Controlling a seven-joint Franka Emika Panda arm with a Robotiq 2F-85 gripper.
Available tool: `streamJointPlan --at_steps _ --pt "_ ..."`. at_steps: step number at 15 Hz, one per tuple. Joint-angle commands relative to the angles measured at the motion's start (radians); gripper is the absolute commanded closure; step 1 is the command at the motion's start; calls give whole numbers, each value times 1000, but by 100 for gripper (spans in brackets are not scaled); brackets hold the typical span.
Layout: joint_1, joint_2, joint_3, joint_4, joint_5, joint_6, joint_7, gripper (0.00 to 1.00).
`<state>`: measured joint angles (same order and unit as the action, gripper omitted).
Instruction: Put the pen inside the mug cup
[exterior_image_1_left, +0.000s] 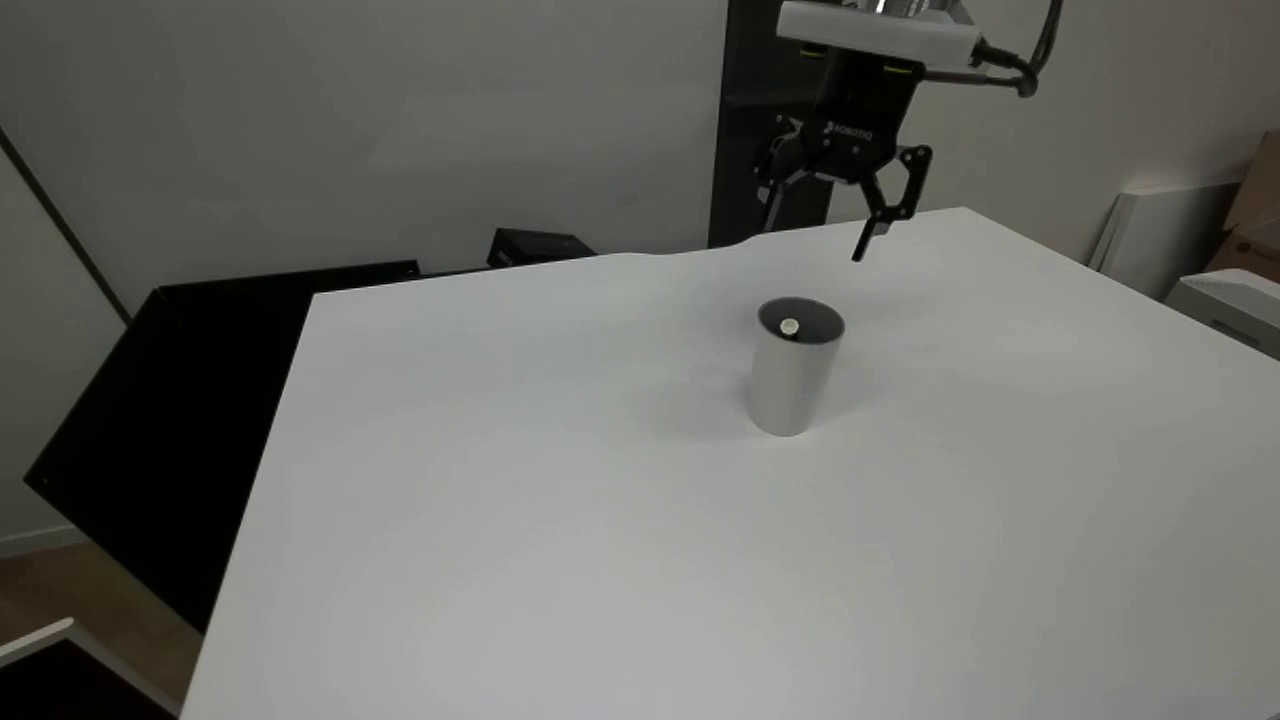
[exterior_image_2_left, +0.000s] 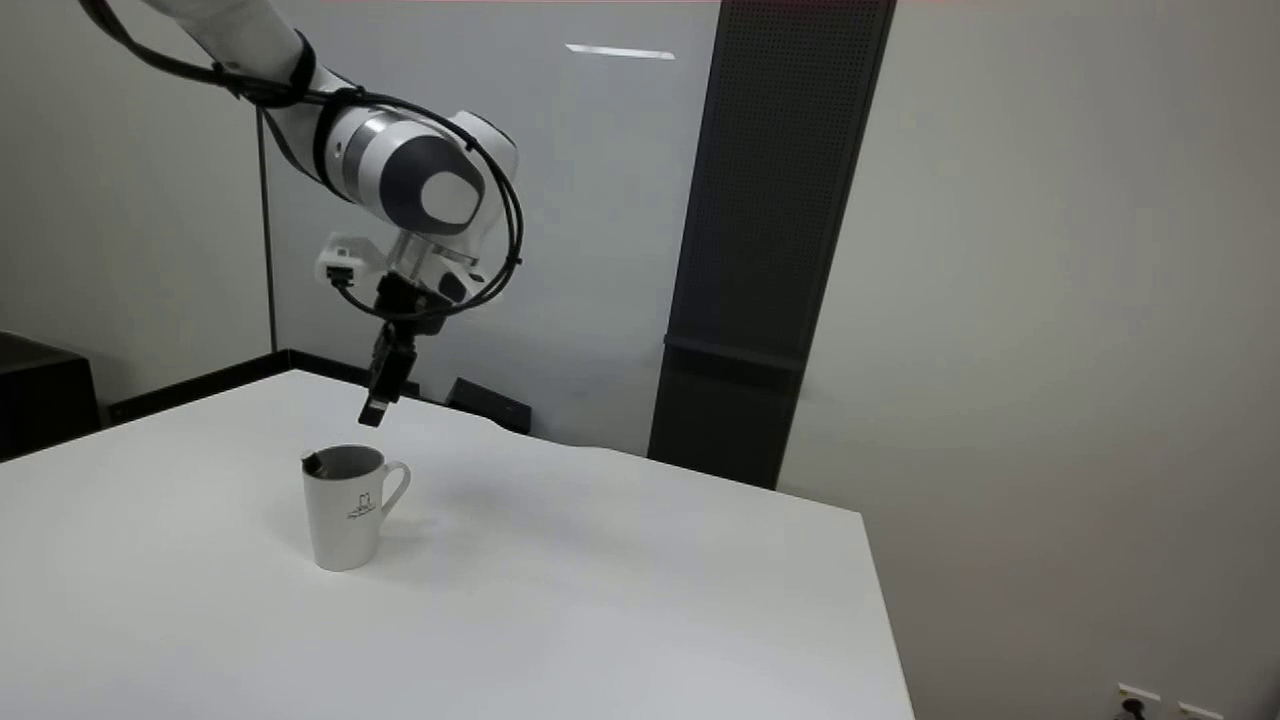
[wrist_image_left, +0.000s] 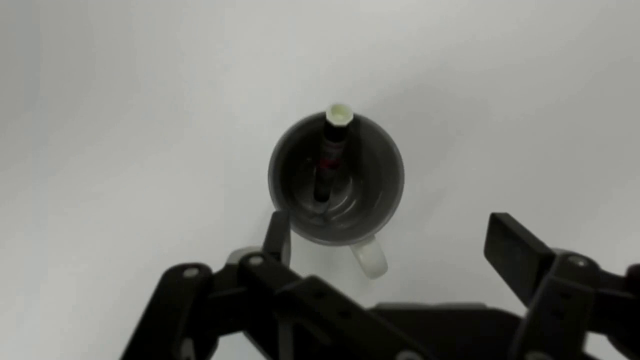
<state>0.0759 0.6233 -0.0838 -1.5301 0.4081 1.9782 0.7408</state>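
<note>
The mug cup is light grey-white with a dark inside and stands upright on the table; it shows in both exterior views (exterior_image_1_left: 788, 390) (exterior_image_2_left: 340, 525) and in the wrist view (wrist_image_left: 377, 195). Its handle shows in an exterior view and in the wrist view. The pen (wrist_image_left: 330, 155) is inside the mug cup, leaning on the wall with its whitish end at the rim. That end also shows in both exterior views (exterior_image_1_left: 790, 327) (exterior_image_2_left: 313, 464). My gripper (exterior_image_1_left: 815, 242) is open and empty, above the table and apart from the mug cup, though in the wrist view (wrist_image_left: 390, 220) a fingertip overlaps its rim.
The white table (exterior_image_1_left: 500, 500) carries the mug cup. A black box (exterior_image_1_left: 540, 247) is behind the table's back edge. A tall dark panel (exterior_image_2_left: 770, 250) stands at the wall behind. A white box-like object (exterior_image_1_left: 1235, 305) is beside the table's right edge.
</note>
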Motion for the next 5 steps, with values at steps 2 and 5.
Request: streamJointPlan --at_steps 2,5 --pt "-1 -30 21 -50 -74 131 7 0" --pt "11 -57 20 -101 -100 211 7 0"
